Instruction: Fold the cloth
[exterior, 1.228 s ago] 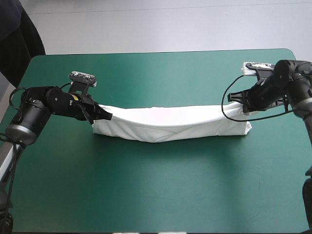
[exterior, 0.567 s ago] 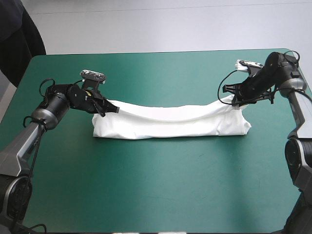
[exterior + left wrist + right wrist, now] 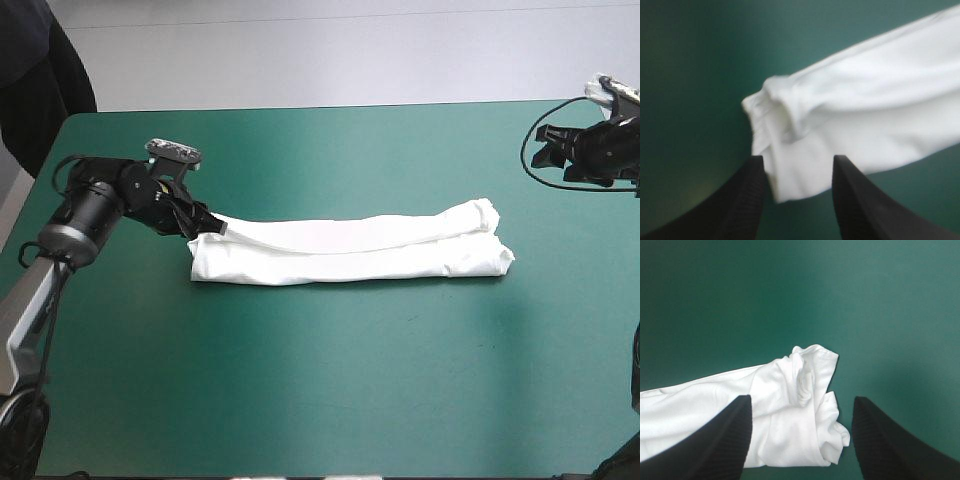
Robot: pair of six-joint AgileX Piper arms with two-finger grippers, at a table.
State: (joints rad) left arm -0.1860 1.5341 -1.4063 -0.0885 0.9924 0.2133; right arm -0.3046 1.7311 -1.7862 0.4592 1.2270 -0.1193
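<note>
The white T-shirt point(image 3: 350, 250) lies on the table as a long folded band running left to right, its upper layer resting along the far side of the lower one. My left gripper point(image 3: 207, 228) hovers well above the band's left end, open. In the left wrist view that end of the T-shirt point(image 3: 850, 115) lies loose between and ahead of the left gripper point(image 3: 797, 160). My right gripper point(image 3: 538, 153) hangs open above the table's far right, clear of the band. The right wrist view shows the right gripper point(image 3: 801, 400) over the shirt's bunched right end point(image 3: 805, 390).
The teal-green cover point(image 3: 330, 380) spreads wide between the shirt and the table's near edge. A narrower strip of cover point(image 3: 340, 160) lies between the shirt and the far edge.
Both grippers have opened and let go of the shirt's ends. The lifted layer has dropped onto the band. The right gripper has pulled away up and to the right.
</note>
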